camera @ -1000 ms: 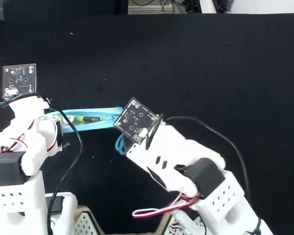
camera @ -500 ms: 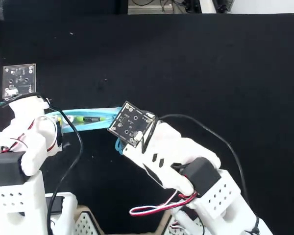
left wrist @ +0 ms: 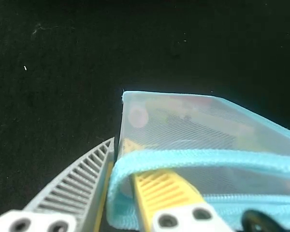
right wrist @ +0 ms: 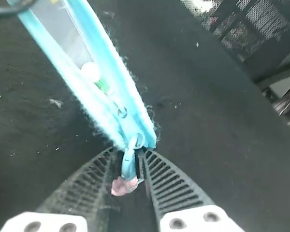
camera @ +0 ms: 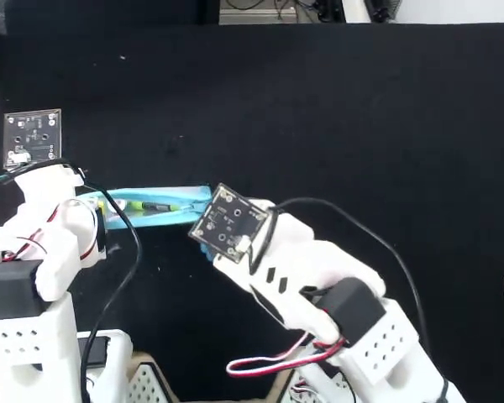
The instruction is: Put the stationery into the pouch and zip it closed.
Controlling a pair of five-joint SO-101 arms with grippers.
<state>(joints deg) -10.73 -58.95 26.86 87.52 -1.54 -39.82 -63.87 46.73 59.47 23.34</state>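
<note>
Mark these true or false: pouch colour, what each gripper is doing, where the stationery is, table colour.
1. The pouch is light blue with a see-through side. True.
2. The left gripper clamps one end of the pouch. True.
3. The right gripper hangs open, clear of the pouch. False: it is shut on the zip pull at the pouch's other end.
4. A green pen lies loose on the table beside the pouch. False: it shows through the pouch wall, inside.
5. The table is white. False: it is black.
</note>
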